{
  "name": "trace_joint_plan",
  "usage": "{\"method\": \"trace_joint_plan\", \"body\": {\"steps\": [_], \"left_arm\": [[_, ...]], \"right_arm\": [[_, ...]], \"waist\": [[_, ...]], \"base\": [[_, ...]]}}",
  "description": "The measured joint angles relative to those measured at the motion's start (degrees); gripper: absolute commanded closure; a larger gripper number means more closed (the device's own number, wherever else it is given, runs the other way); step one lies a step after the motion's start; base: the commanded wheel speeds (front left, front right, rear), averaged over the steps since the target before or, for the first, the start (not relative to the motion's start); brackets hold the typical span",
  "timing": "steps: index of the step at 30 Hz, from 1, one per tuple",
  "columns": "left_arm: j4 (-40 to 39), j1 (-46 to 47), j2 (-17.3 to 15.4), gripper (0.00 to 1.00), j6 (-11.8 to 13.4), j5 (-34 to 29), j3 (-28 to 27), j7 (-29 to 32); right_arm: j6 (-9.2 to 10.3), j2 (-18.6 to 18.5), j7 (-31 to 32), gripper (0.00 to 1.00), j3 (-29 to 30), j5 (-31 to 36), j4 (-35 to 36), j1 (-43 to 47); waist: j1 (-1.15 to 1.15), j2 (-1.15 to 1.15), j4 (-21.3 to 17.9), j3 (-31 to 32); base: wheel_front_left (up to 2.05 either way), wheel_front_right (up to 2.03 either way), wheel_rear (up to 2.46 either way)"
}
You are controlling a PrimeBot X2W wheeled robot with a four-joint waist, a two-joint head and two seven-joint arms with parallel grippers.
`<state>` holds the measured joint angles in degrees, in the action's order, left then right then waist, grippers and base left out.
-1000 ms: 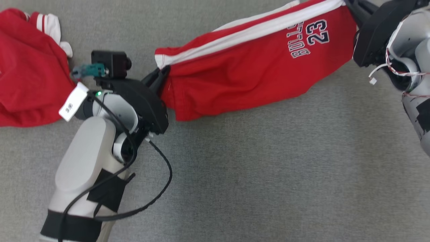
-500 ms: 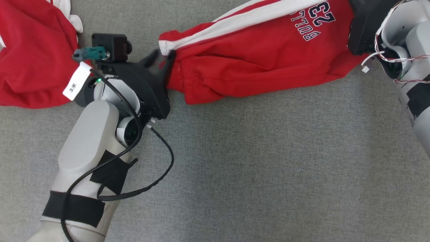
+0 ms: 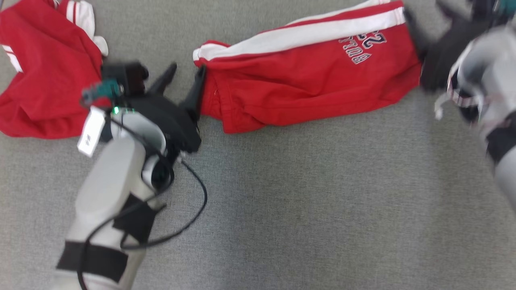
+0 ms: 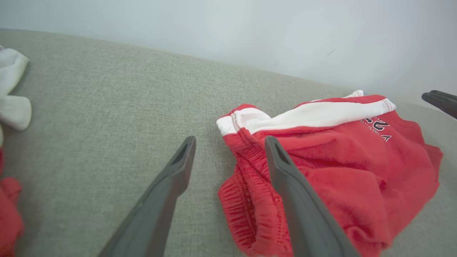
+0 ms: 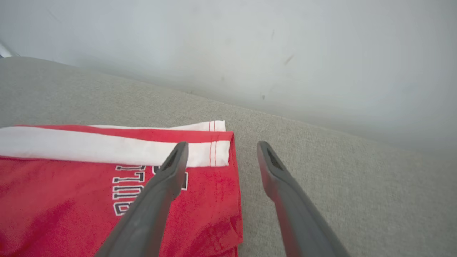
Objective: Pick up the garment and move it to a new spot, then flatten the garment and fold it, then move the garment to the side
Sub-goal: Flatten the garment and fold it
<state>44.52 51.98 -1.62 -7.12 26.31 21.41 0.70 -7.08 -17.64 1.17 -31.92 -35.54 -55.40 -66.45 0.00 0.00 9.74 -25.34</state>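
The garment (image 3: 306, 88) is a pair of red shorts with a white side stripe and a dark number print, lying folded lengthwise on the grey cloth surface (image 3: 322, 201). My left gripper (image 3: 186, 69) stands open at its left, waistband end. In the left wrist view this gripper (image 4: 230, 142) has one finger over the gathered red edge of the garment (image 4: 339, 160) and the other over bare cloth. My right gripper (image 3: 421, 8), blurred, is open at the garment's right end. In the right wrist view that gripper (image 5: 222, 146) straddles the striped corner of the garment (image 5: 89, 185), holding nothing.
A second red and white garment (image 3: 44, 80) lies bunched at the far left, close behind my left wrist; its edge (image 4: 10, 214) shows in the left wrist view. A pale wall (image 5: 250, 53) rises behind the surface. Grey cloth stretches wide in front of the shorts.
Both grippers have opened and let go of the garment's two ends. The shorts have dropped and now lie slack on the surface. The head camera has also shifted.
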Motion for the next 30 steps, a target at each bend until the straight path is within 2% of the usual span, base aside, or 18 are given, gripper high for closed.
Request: {"method": "trace_joint_plan", "body": {"steps": [6, 13, 19, 30], "left_arm": [[-1.91, -6.99, -0.07, 0.00, 0.02, -0.04, 1.57, -4.67], [-4.02, -8.27, -0.05, 0.00, 0.26, 2.64, 6.32, -6.78], [-3.88, -8.15, -0.09, 0.00, 2.14, 4.39, 10.44, -6.69], [-1.02, -6.86, -0.08, 0.00, 4.70, 7.12, 13.72, -5.69]], "right_arm": [[-0.05, -0.78, -1.79, 0.00, -1.96, -0.81, -0.44, 7.42], [-0.05, 0.14, -2.56, 0.00, -3.25, -1.78, -0.46, 7.90], [-0.05, 1.16, -2.59, 0.00, -3.75, -2.14, -2.15, 7.82], [-0.05, 3.07, -1.85, 0.00, -4.57, -2.56, -5.03, 7.31]], "waist": [[-0.01, 0.00, -0.66, 2.71], [0.00, 0.00, -1.97, 3.53], [0.00, 0.00, -2.11, 2.60], [0.00, 0.00, -1.79, 1.31]], "base": [[0.00, 0.00, 0.00], [0.00, 0.00, 0.00], [0.00, 0.00, 0.00], [0.00, 0.00, 0.00]]}}
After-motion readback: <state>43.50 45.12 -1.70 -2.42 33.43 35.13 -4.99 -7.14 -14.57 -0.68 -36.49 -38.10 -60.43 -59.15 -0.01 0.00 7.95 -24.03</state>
